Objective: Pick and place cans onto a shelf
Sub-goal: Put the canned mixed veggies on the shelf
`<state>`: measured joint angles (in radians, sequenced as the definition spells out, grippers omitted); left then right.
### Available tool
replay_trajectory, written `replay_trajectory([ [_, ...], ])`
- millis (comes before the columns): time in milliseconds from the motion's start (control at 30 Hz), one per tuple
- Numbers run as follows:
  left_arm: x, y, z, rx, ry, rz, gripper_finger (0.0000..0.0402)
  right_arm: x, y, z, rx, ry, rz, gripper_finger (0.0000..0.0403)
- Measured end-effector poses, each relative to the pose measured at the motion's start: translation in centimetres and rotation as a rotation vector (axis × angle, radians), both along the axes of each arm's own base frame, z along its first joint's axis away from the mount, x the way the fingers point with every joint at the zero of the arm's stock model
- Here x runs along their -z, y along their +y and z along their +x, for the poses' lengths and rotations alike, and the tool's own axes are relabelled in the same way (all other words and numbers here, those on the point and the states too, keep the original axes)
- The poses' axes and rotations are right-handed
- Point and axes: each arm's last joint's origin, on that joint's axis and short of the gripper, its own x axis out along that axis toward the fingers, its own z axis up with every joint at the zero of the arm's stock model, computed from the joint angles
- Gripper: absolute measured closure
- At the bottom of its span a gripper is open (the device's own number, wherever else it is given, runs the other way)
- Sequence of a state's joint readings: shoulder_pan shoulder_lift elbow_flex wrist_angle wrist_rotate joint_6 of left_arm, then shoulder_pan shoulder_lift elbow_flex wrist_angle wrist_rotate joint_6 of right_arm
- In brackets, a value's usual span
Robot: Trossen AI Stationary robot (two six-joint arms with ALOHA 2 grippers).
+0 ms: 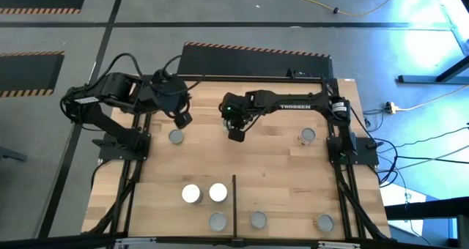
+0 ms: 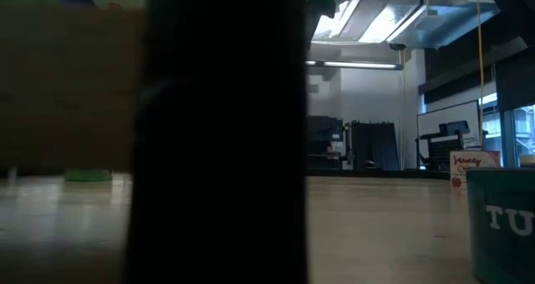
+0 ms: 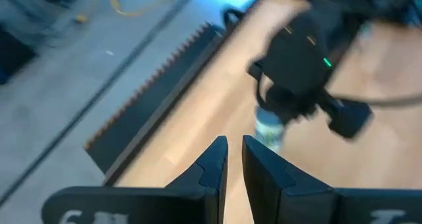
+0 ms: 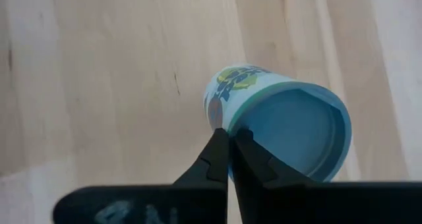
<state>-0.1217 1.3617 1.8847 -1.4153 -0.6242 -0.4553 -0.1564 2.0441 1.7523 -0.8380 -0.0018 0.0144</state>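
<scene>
From above, the left gripper (image 1: 183,120) hangs over the table's far left, just beyond a grey-topped can (image 1: 176,137); the right gripper (image 1: 235,134) hovers mid-table, and two white-topped cans (image 1: 191,194) stand near the shelf's divider bar (image 1: 234,198). The left wrist view shows its fingers (image 3: 210,163) nearly closed, empty. The right wrist view shows closed fingers (image 4: 217,157) in front of a tilted can (image 4: 290,128), gripping it by its rim.
</scene>
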Motion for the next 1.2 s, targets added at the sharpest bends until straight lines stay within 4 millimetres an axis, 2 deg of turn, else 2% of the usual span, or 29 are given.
replay_trajectory([
  [167, 0.6, -0.3, -0.5, 0.106, 0.107, -0.064, 0.0361, 0.7, 0.1, 0.6, -0.022, -0.009, -0.007, 0.0397],
  [333, 0.7, -0.5, -0.4, 0.169, 0.118, -0.145, 0.0361, 1.2, 0.2, 1.2, -0.033, -0.047, 0.000, 0.0397],
  [667, 0.8, -0.7, -0.5, 0.198, 0.130, -0.182, 0.0361, 3.5, 0.8, 2.4, -0.091, -0.039, 0.040, 0.0397],
  [833, 0.8, -0.6, -0.5, 0.197, 0.133, -0.182, 0.0361, 4.0, 1.7, 2.7, -0.140, -0.031, 0.024, 0.0397],
  [1067, 0.8, -0.6, -0.5, 0.197, 0.134, -0.182, 0.0361, 2.5, 2.0, 3.3, -0.191, -0.048, 0.005, 0.0379],
  [1200, 0.8, -0.6, -0.5, 0.197, 0.135, -0.182, 0.0361, 0.7, 2.1, 3.8, -0.201, -0.100, -0.008, 0.0376],
])
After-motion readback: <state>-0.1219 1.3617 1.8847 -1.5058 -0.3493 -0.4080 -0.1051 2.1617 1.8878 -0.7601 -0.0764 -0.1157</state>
